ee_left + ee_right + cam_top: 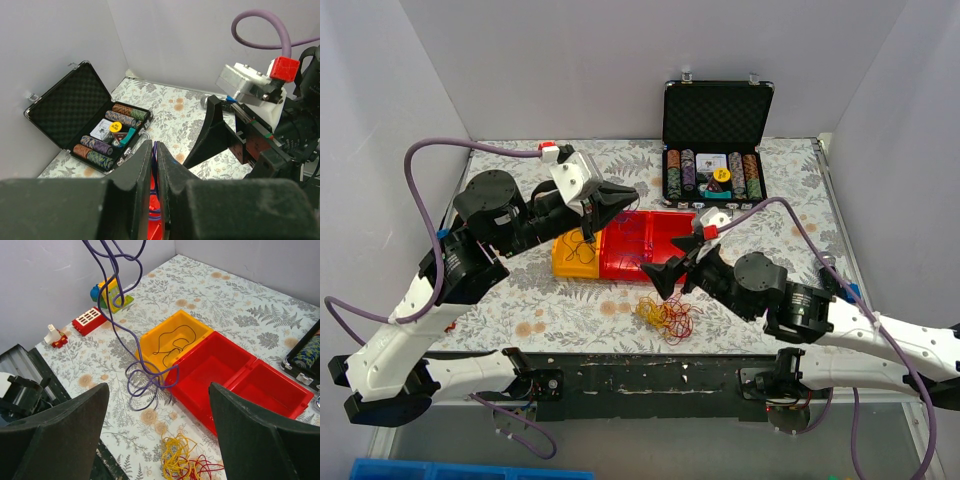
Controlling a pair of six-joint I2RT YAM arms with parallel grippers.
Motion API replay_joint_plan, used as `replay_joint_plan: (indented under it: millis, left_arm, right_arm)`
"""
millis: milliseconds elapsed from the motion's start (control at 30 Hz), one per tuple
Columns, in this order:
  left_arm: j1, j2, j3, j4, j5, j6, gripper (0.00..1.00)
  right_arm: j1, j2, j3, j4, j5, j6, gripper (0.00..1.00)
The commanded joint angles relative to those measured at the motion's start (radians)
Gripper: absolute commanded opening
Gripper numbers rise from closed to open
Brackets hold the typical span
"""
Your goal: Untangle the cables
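Risk: a wide grab may take the whole yellow-red tangle (665, 318) by the desk's near edge and tighten it. It lies just short of the right end effector (157, 385), which is spread wide and empty. Farther in, the left end effector (154, 147) pinches the purple cable (120, 315). Its loops dangle by the yellow bin (197, 325) and may snag its wall.

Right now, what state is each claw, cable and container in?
left claw: shut on the purple cable.
right claw: open, holding nothing.
purple cable: hanging from the left claw, looped at its lower end.
dark cable: lying loose in the yellow bin.
yellow and red cables: tangled on the table.
chip case: lid open.
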Motion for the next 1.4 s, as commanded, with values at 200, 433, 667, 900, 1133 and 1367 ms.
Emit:
replay_joint_plan:
  millis: [200,433,667,900,1133,1367]
  left_arm:
    - [0.003,-0.018,-0.003,-0.009,0.028,0.008,0.06]
    - [0.003,-0.021,0.002,-0.023,0.038,0.008,0.05]
    - [0.003,-0.024,0.005,-0.023,0.036,0.003,0.05]
    - [0.003,-0.032,0.005,-0.03,0.007,0.005,0.06]
    - [0.001,-0.09,-0.102,0.054,-0.134,0.038,0.05]
    - [0.007,-0.156,-0.248,0.213,-0.398,0.107,0.02]
  right_arm:
    - [0.004,0.068,0.079,0.084,0.022,-0.168,0.89]
    - [0.004,0.102,0.096,0.129,0.065,-0.245,0.88]
    - [0.004,0.134,0.095,0.132,0.043,-0.248,0.67]
    - [0.004,0.124,0.096,0.111,0.121,-0.22,0.01]
    - [0.004,-0.046,0.021,0.005,0.457,-0.148,0.01]
    - [0.004,-0.136,0.024,-0.193,0.632,-0.01,0.01]
